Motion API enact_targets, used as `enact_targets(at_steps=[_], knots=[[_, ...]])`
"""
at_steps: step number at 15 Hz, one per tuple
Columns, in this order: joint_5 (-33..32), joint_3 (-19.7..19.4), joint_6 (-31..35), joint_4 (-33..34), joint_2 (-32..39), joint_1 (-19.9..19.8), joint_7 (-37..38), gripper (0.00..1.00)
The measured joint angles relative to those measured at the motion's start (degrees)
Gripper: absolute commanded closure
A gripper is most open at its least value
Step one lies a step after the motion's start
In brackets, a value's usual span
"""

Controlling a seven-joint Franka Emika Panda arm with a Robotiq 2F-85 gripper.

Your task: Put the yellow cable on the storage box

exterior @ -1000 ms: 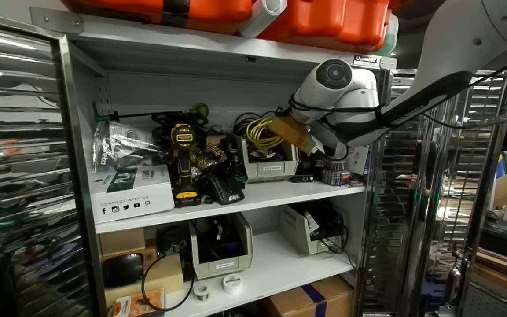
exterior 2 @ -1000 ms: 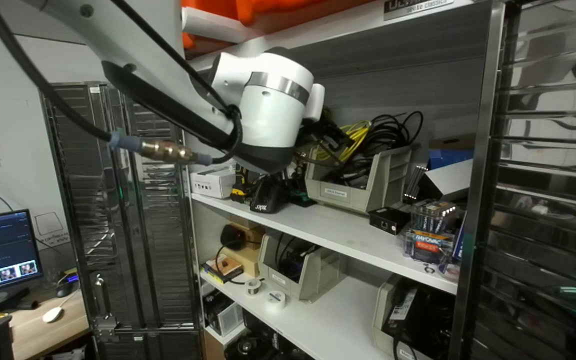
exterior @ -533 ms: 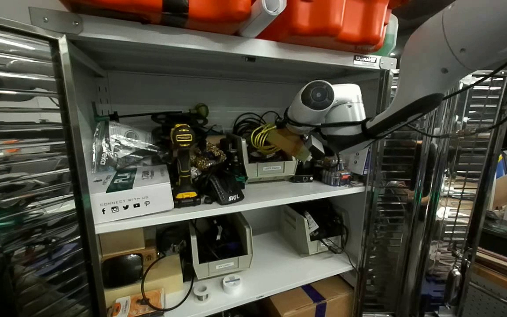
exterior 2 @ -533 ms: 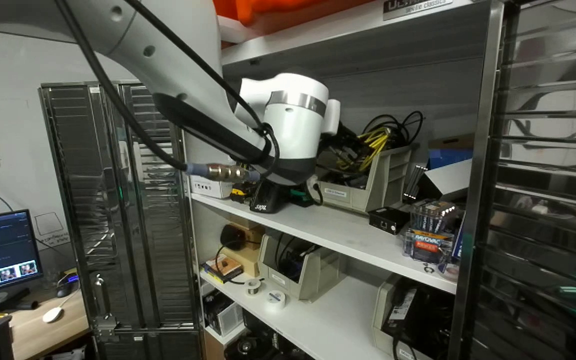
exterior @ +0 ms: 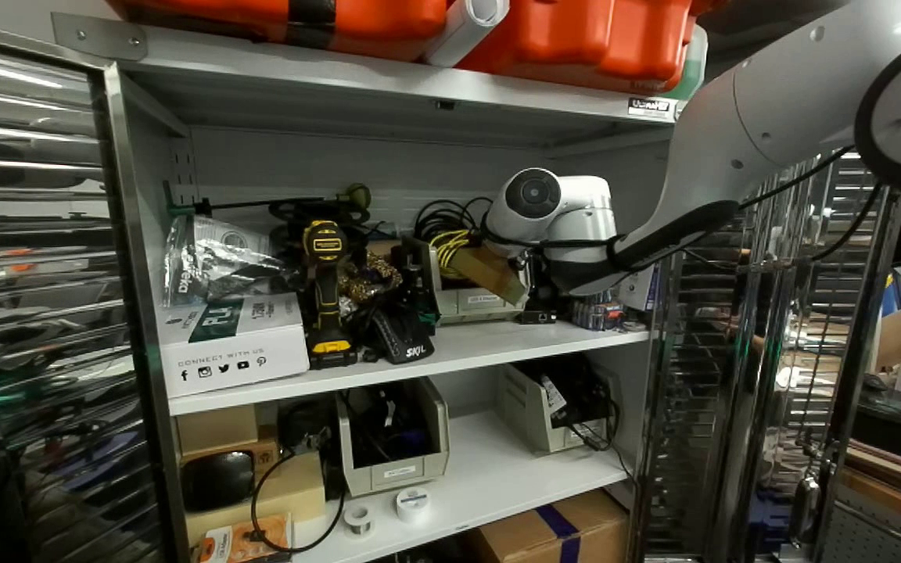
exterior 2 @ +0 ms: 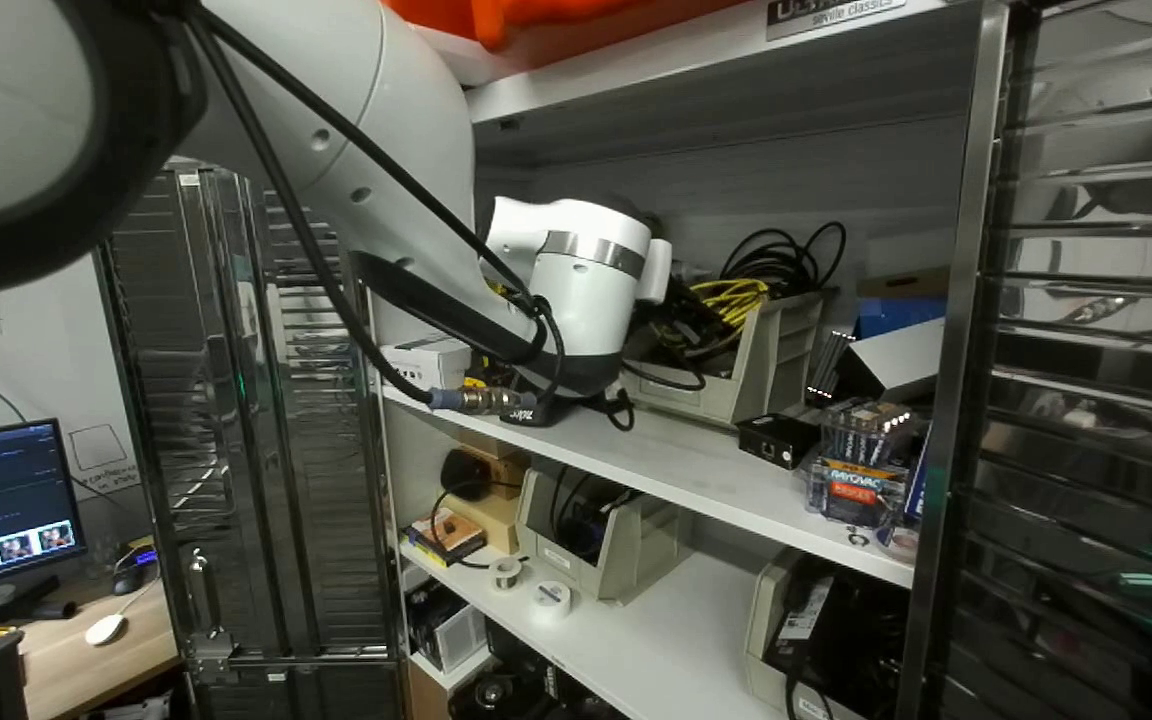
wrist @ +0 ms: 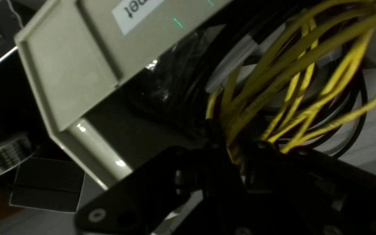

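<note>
The yellow cable (exterior: 446,252) is a loose coil at the top of the grey storage box (exterior: 460,303) on the upper shelf. In an exterior view the cable (exterior 2: 739,298) lies behind the box's side wall (exterior 2: 786,345), among black cables. In the wrist view my gripper (wrist: 233,153) is shut on strands of the yellow cable (wrist: 240,114), and loops fan out beyond the fingers. The box's labelled front (wrist: 67,68) is beside the gripper there. The gripper is over the box opening. A brown plate on the wrist (exterior: 493,274) hides the fingers in an exterior view.
A small black box (exterior 2: 778,440) and a battery pack (exterior 2: 856,470) stand beside the storage box. A yellow-black drill (exterior: 327,293) and a white carton (exterior: 235,344) stand on its opposite side. The cabinet's top panel (exterior: 388,86) is above the arm. Other bins (exterior: 396,473) are below.
The arm has come down and further into the cabinet. The yellow cable has moved with the gripper and now sits lower, closer to the box's contents and rim.
</note>
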Motion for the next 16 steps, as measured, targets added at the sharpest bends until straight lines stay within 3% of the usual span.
enact_targets(at_steps=[7, 9, 12, 14, 16], knots=[[1.5, 0.5, 0.7, -2.1, -4.3, -0.2, -1.9, 0.01], [7.2, 1.8, 2.0, -6.2, -6.6, -1.4, -7.4, 0.00], [21.7, 5.5, 3.4, -14.8, -10.3, -4.5, -20.8, 0.00], [31.1, 10.9, 3.4, -20.7, -12.8, -8.8, -30.0, 0.00], [40.7, 19.0, 2.3, -26.1, -15.2, -15.2, -39.2, 0.00]])
